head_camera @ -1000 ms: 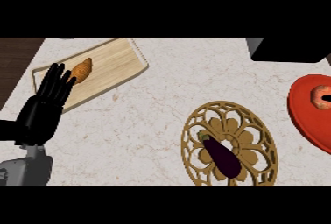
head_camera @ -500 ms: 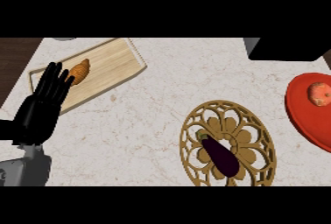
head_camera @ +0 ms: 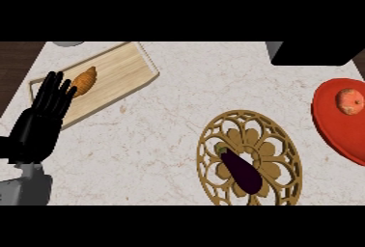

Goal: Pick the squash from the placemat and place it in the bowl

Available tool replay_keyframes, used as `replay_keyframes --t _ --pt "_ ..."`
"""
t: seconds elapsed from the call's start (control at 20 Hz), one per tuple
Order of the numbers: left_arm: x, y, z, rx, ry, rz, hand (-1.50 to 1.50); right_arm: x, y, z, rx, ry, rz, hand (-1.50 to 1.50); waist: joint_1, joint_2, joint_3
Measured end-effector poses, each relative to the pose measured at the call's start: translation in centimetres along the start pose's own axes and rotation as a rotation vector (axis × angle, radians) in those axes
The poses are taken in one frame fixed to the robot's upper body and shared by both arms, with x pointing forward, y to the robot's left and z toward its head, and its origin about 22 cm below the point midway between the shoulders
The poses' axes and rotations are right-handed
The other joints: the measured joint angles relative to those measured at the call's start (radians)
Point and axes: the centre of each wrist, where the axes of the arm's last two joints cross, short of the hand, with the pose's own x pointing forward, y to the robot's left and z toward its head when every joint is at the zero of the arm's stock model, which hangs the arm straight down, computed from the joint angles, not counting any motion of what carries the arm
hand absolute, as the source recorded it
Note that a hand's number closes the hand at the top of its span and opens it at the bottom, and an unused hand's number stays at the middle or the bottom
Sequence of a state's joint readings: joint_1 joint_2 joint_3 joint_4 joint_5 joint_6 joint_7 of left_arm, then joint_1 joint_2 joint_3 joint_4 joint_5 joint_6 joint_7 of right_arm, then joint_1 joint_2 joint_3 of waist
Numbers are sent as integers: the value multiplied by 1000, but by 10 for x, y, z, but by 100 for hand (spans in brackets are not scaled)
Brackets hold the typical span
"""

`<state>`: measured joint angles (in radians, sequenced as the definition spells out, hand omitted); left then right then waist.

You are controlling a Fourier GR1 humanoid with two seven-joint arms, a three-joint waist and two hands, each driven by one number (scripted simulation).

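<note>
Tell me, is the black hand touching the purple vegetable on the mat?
Apart. The head view shows bare counter between the left hand and the squash on the placemat.

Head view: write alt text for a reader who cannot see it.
A dark purple squash lies untouched on a round gold placemat on the pale counter. The left hand rests open at the left edge, fingers over a wooden board bearing an orange vegetable; a red plate at the right edge holds a round fruit.
</note>
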<state>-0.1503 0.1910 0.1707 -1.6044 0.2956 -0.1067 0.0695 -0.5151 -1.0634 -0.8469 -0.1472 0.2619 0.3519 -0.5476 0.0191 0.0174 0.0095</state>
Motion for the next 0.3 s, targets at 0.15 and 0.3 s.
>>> replay_keyframes --t 0.15,0.3 --pt "-2 -1 4 0 3 7 0 -6 -21 16 17 5 -2 -150 -3 -2 1" --pt "-3 -4 6 -1 3 10 0 -12 -36 29 38 11 -1 -150 -5 -3 2"
